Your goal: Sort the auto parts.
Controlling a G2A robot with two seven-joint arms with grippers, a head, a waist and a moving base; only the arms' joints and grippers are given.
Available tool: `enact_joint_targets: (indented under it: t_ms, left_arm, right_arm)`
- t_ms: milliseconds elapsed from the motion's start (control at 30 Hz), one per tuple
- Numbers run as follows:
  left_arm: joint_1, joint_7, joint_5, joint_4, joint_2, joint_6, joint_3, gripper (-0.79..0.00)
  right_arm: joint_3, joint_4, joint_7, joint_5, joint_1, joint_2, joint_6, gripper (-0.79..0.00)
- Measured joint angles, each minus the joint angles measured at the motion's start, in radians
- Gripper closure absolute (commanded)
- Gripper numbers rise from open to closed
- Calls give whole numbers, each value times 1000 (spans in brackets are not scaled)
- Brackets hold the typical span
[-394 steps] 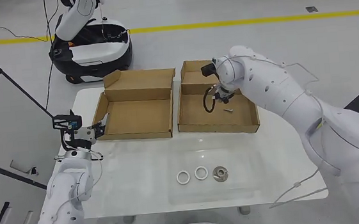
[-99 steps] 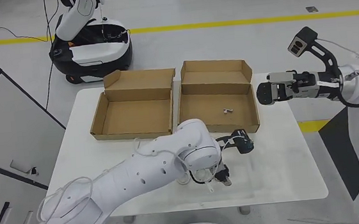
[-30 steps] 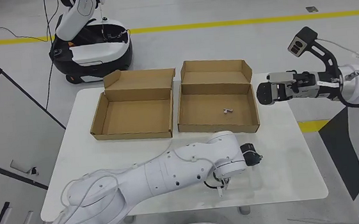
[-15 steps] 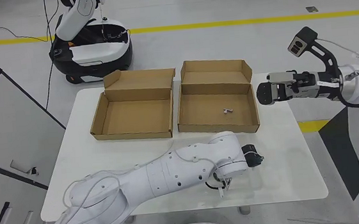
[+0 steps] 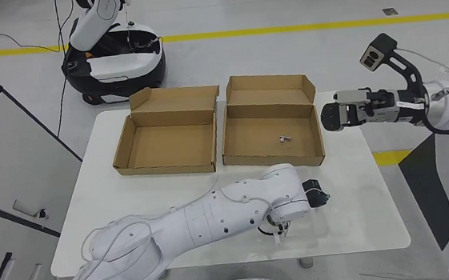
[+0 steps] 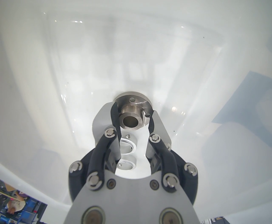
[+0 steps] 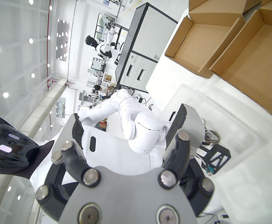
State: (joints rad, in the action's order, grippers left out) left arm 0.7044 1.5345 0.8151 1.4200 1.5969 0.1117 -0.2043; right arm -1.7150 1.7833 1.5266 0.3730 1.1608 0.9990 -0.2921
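Observation:
A metal flanged hub (image 6: 136,100) sits between my left gripper's (image 6: 131,115) black fingertips, which are shut on its collar low over a clear tray (image 6: 63,63). I cannot tell whether the hub is lifted off the tray floor. Two pale rings (image 6: 127,146) (image 6: 125,164) lie in the tray under the gripper's palm. In the top view the left arm covers the tray, with its gripper (image 5: 279,230) near the table's front edge. My right gripper (image 5: 329,118) is held level and open over the table's back right corner with nothing between its fingers (image 7: 177,118).
Two open cardboard boxes stand at the back of the table: the left box (image 5: 169,145) has nothing in it, and the right box (image 5: 245,142) holds a small bolt (image 5: 284,139). Another robot (image 5: 112,53) stands behind the table.
Since 13 s ago the right arm left the right box and the left arm crossed to the tray. Over the last second the left gripper barely shifted; the right arm kept still.

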Motion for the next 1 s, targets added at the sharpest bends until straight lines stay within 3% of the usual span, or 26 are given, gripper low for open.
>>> enact_joint_targets:
  t_ms: [600, 667, 733, 900, 1000]
  left_arm:
    - [2, 1, 7, 14, -8, 5, -13, 0]
    - [1, 1, 7, 8, -8, 2, -7, -225]
    - [0, 1, 3, 3, -7, -2, -3, -277]
    - [-6, 1, -3, -1, -4, -9, 1, -215]
    - [-9, 1, -5, -3, -3, -9, 4, -219]
  right_arm:
    - [0, 0, 0, 0, 0, 0, 0, -785]
    - [0, 0, 0, 0, 0, 0, 0, -785]
    - [0, 0, 0, 0, 0, 0, 0, -785]
    - [0, 0, 0, 0, 0, 0, 0, -785]
    - [0, 0, 0, 0, 0, 0, 0, -785]
